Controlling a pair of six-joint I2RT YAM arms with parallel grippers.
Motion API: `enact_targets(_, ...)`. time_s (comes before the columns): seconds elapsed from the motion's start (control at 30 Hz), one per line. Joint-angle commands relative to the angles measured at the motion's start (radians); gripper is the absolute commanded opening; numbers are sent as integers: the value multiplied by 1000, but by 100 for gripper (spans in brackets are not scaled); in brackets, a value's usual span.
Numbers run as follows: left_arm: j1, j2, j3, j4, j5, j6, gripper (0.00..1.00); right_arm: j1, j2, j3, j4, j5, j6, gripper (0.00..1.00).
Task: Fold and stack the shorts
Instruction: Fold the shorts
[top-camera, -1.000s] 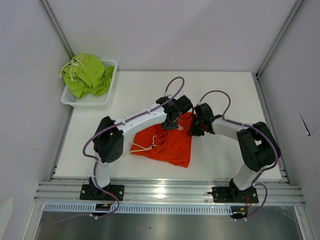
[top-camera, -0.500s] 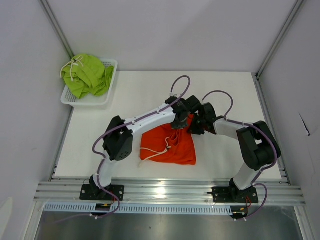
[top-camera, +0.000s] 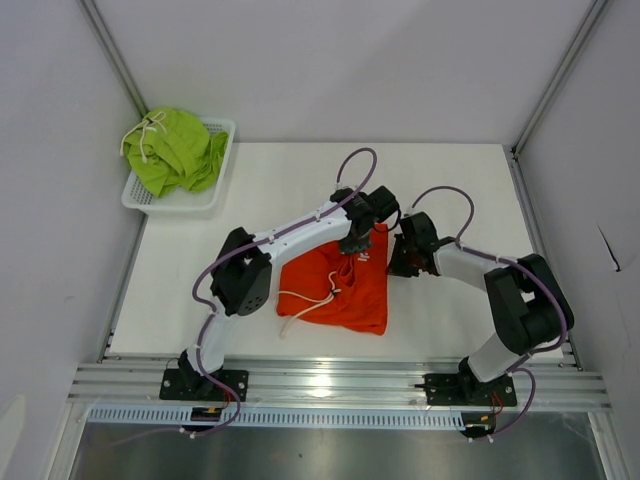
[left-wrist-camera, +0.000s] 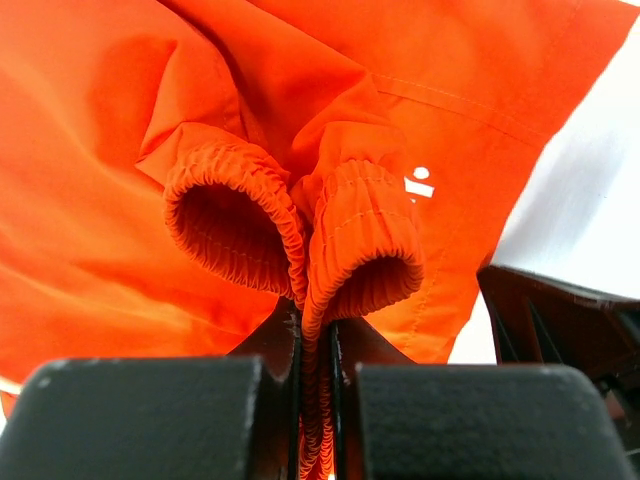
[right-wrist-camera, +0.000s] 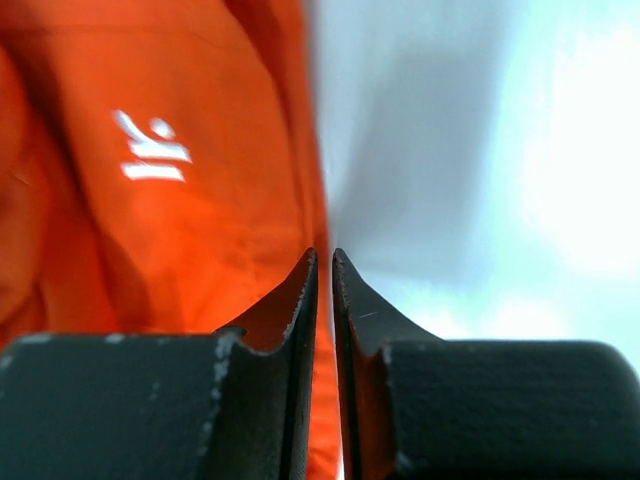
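The orange shorts (top-camera: 345, 290) lie bunched on the table between the two arms, with a white drawstring (top-camera: 310, 300) trailing to the left. My left gripper (top-camera: 358, 238) is at their far edge. In the left wrist view it (left-wrist-camera: 315, 340) is shut on the gathered elastic waistband (left-wrist-camera: 360, 230). My right gripper (top-camera: 397, 262) sits at the shorts' far right edge. In the right wrist view its jaws (right-wrist-camera: 322, 262) stand almost together with the orange hem (right-wrist-camera: 200, 220) running in between them. The lime green shorts (top-camera: 175, 148) lie crumpled in the basket.
A white mesh basket (top-camera: 130, 200) stands at the table's far left corner. Grey walls and aluminium posts close in the table on three sides. A metal rail runs along the near edge at the arm bases.
Both grippers have carried the far edge of the orange shorts a little to the right, and the cloth has drawn into a narrower heap. The right jaws have closed slightly.
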Motion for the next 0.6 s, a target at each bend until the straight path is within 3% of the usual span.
enact_targets(0.0, -3, -2, 10, 52, 13, -16, 0, -5, -59, -10, -62, 47, -18, 14)
enact_targets(0.23, -6, -8, -15, 136, 44, 9, 0, -25, -102, -13, -76, 30, -19, 17)
enact_targets(0.33, -7, -30, -36, 190, 75, 50, 10, -42, -125, -28, -68, 8, -18, 18)
enact_targets(0.4, -9, -25, -24, 185, 75, 55, 34, -50, -139, -36, -66, 4, -15, 18)
enact_targets(0.53, -10, -16, 21, 144, 70, 78, 58, -70, -184, -62, -65, -4, -16, 18)
enact_targets(0.57, -10, -19, 30, 138, 76, 84, 69, -79, -199, -72, -63, -13, -16, 18)
